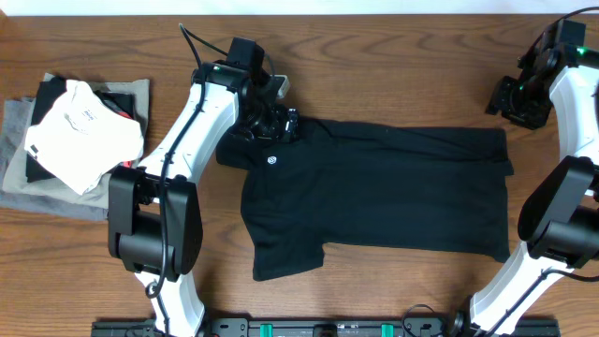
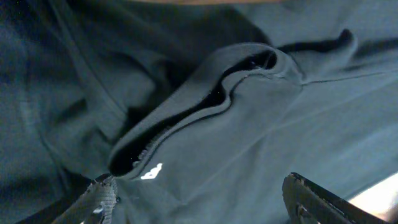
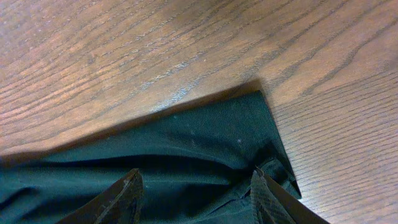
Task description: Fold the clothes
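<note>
Black T-shirt (image 1: 374,187) bears a small unreadable pale label (image 2: 151,171); left claw (image 2: 199,196) and right claw (image 3: 196,180) both apart.

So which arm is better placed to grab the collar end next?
Likely left: the left pincer, open, hovers over the collar end of the black T-shirt; the right pincer sits by the hem corner.

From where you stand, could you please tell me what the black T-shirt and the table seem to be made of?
The black T-shirt looks like soft, matte knit fabric, perhaps cotton: it creases limply and shows stitched hems. The table shows brown wood grain with a faint sheen; solid wood or laminate, I cannot tell.
</note>
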{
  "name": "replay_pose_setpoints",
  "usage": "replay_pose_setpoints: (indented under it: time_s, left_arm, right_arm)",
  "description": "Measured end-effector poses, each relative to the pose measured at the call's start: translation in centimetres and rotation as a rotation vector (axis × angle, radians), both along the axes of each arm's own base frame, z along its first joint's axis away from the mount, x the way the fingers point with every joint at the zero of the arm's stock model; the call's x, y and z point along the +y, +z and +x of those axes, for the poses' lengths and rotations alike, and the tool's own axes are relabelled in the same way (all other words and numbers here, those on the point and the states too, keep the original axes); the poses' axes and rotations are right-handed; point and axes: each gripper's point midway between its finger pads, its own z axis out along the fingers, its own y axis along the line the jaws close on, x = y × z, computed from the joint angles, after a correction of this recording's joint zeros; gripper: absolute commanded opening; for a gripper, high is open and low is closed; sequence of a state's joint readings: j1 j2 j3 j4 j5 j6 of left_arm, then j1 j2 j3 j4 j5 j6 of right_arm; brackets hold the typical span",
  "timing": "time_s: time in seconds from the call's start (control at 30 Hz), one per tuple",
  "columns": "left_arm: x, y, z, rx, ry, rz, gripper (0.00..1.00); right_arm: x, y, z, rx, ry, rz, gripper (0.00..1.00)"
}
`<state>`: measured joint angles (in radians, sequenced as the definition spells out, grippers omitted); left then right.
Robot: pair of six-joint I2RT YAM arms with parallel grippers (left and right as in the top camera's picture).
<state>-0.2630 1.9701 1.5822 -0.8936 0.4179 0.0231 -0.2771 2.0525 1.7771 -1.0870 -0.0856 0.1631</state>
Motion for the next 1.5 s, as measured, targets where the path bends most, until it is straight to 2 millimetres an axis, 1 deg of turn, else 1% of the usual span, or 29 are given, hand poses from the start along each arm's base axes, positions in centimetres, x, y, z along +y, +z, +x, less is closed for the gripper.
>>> replay_pose_setpoints:
  time_s: [0.07,0.17,0.3,0.37,0.5,0.63,0.77,0.83,0.93,1.0,1.03,1.17,1.27,1.37,1.5]
  left_arm:
    - [0.4,-0.6,0.0,0.009,0.005,0.029,0.87]
    - [1.1,-2.0,-0.2,0.038,0.011,0.072,0.85]
    - [1.6,-3.7,-0.2,0.065,0.011,0.110,0.81]
    - [1.7,-4.2,-0.2,0.071,0.007,0.119,0.80]
    - [1.9,-4.9,-0.2,0.083,0.005,0.133,0.77]
    - [1.9,-5.3,-0.1,0.086,0.005,0.138,0.66]
    - [1.9,-5.4,-0.1,0.084,-0.002,0.139,0.62]
    - [1.9,-5.4,-0.1,0.085,0.000,0.139,0.52]
    - [1.9,-5.4,-0.1,0.085,-0.002,0.139,0.29]
    - [1.9,-5.4,-0.1,0.084,-0.004,0.139,0.11]
    - [1.9,-5.4,-0.1,0.084,-0.005,0.139,0.06]
    - [2.0,-5.4,-0.3,0.089,-0.010,0.142,0.06]
    - [2.1,-5.4,-0.9,0.116,-0.011,0.149,0.06]
    - [2.3,-5.5,-1.7,0.148,-0.013,0.157,0.06]
    - [2.7,-5.4,-3.5,0.222,-0.019,0.172,0.06]
  right_arm:
    - [0.0,0.0,0.0,0.000,0.000,0.000,0.54]
    - [0.0,0.0,0.0,0.000,0.000,0.000,0.54]
    - [0.0,0.0,0.0,0.001,0.000,0.001,0.54]
    - [0.0,0.0,0.0,0.001,0.000,0.000,0.54]
    - [0.0,0.0,0.0,0.002,0.000,0.001,0.54]
    - [0.0,0.0,-0.1,0.006,0.000,0.002,0.54]
    - [0.1,0.0,-0.2,0.008,0.000,0.002,0.54]
    - [0.1,0.0,-0.2,0.008,0.000,0.002,0.54]
    - [0.1,-0.1,-0.2,0.010,0.000,0.003,0.54]
    - [0.1,-0.1,-0.3,0.012,0.000,0.003,0.54]
    - [0.1,-0.1,-0.3,0.012,0.000,0.003,0.54]
    - [0.1,-0.1,-0.4,0.016,0.000,0.004,0.54]
    - [0.1,-0.1,-0.4,0.018,0.000,0.005,0.53]
    - [0.1,-0.1,-0.4,0.019,0.000,0.005,0.53]
    - [0.1,-0.1,-0.5,0.019,0.000,0.005,0.54]
